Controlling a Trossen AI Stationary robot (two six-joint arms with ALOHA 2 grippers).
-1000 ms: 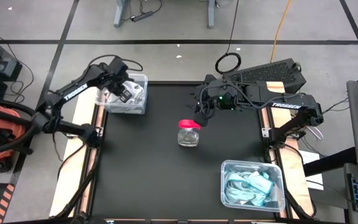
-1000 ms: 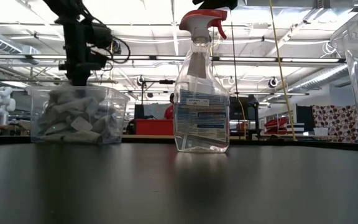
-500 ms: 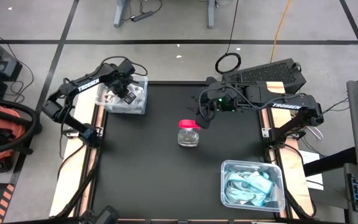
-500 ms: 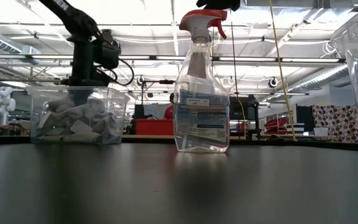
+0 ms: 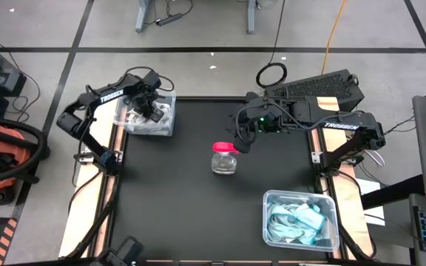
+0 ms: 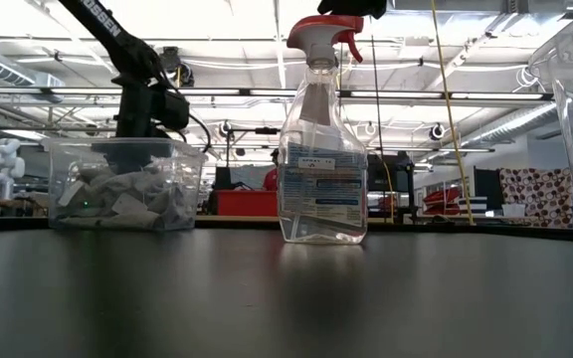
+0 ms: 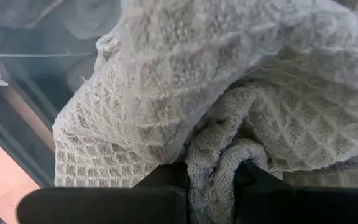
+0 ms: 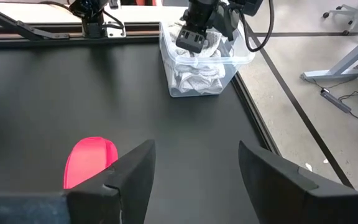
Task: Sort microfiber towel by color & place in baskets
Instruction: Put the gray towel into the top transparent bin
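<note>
A clear basket [image 5: 165, 130] at the table's far left corner holds white-grey towels [image 6: 117, 194]. My left gripper [image 5: 152, 111] reaches down into it from above; in the left wrist view its fingers stand close together with a grey waffle-weave towel [image 7: 229, 81] between them. A second clear basket [image 5: 266, 214] at the near right holds light blue towels [image 5: 294, 222]. My right gripper [image 5: 241, 139] hangs open over the table's far middle, holding nothing. My left gripper [image 7: 211, 186] pinches a bunched fold of the grey towel [image 7: 211, 165] between its two fingers, coming from above and pointing down into the basket. The towel lies on the other towels in the basket, and the rest of it spreads out slack past the fingers.
A clear spray bottle with a pink-red head [image 5: 224, 157] stands upright at the table's middle, just on the near side of my right gripper. The black table top between the two baskets is otherwise bare. Cables and a keyboard lie beyond the far right edge.
My left arm has raised and swung its elbow toward the far edge while its gripper has stayed in the far left basket, moving deeper down. The towel pile in that basket sits lower now than before. My right arm has kept still.
</note>
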